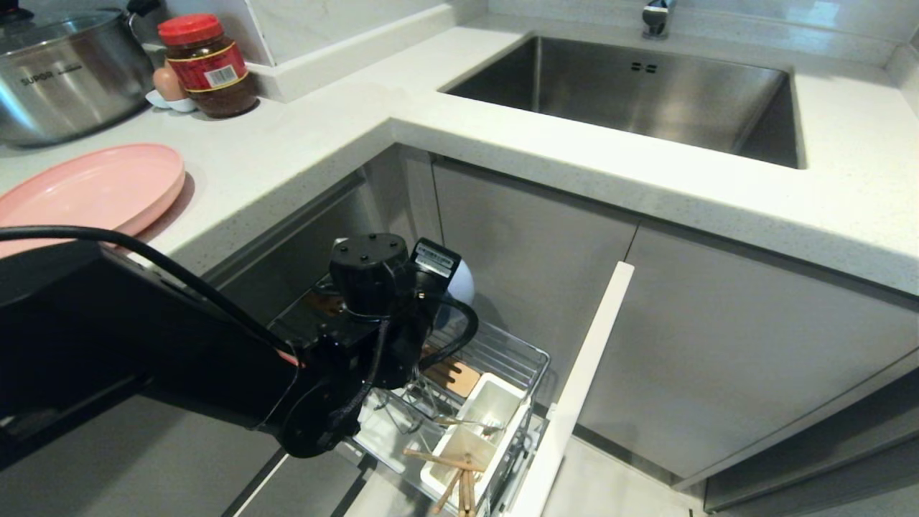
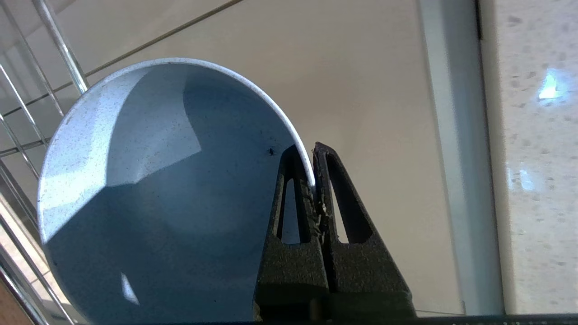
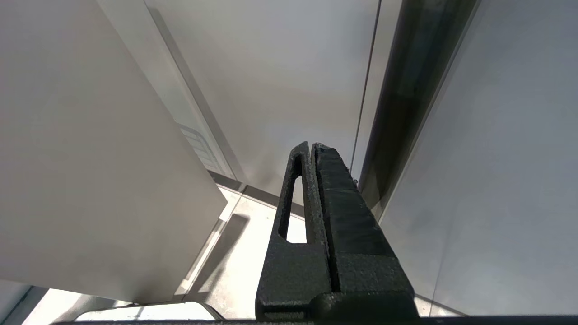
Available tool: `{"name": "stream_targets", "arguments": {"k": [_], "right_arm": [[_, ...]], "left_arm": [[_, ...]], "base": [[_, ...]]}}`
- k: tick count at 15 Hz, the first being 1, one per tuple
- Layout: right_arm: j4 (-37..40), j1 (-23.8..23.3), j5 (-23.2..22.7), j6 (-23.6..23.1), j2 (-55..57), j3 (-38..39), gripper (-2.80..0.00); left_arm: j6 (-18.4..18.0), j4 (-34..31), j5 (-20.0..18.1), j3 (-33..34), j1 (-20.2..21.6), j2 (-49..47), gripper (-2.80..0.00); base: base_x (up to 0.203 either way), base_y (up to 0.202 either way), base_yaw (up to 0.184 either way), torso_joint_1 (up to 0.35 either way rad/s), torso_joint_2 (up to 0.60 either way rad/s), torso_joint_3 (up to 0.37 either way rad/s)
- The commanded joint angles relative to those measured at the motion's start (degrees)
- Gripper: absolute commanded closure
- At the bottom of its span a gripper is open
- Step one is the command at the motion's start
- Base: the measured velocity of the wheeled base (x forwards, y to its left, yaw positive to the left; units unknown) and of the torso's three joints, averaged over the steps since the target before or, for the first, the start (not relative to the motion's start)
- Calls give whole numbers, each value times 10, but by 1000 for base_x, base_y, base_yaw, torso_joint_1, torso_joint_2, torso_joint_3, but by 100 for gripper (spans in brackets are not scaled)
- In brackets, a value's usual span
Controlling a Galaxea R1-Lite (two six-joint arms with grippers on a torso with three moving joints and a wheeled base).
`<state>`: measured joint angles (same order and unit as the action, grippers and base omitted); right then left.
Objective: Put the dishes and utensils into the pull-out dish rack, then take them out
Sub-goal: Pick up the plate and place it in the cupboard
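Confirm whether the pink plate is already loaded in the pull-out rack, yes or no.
No: in the head view the pink plate lies flat on the countertop, well apart from the pull-out rack below.

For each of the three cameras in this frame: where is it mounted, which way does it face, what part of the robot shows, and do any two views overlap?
Head view: on the robot's head, looking forward and down at the countertop, pink plate and pull-out dish rack; the left arm shows.
Left wrist view: behind the left pincer, shut on the rim of the blue bowl.
Right wrist view: behind the shut right pincer, facing plain cabinet panels.
Shared: head and left wrist views both show the bowl and rack wires.
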<state>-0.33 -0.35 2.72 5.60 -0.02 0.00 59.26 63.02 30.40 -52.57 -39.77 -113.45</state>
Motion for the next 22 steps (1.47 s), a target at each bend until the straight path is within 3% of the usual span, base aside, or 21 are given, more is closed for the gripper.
{"name": "stream_targets", "arguments": {"k": [1, 7, 14, 22], "right_arm": [[0, 0, 0, 0, -2, 0, 0], [0, 0, 0, 0, -2, 0, 0], [0, 0, 0, 0, -2, 0, 0], [0, 0, 0, 0, -2, 0, 0]], "left_arm": [[6, 16, 1, 5, 0, -19, 0], [6, 131, -28, 57, 0, -36, 0], [6, 182, -43, 74, 0, -74, 0], [18, 187, -46, 72, 0, -111, 0]], "base": [[0, 0, 0, 0, 0, 0], [0, 0, 0, 0, 0, 0], [0, 0, 0, 0, 0, 0], [0, 0, 0, 0, 0, 0]]}}
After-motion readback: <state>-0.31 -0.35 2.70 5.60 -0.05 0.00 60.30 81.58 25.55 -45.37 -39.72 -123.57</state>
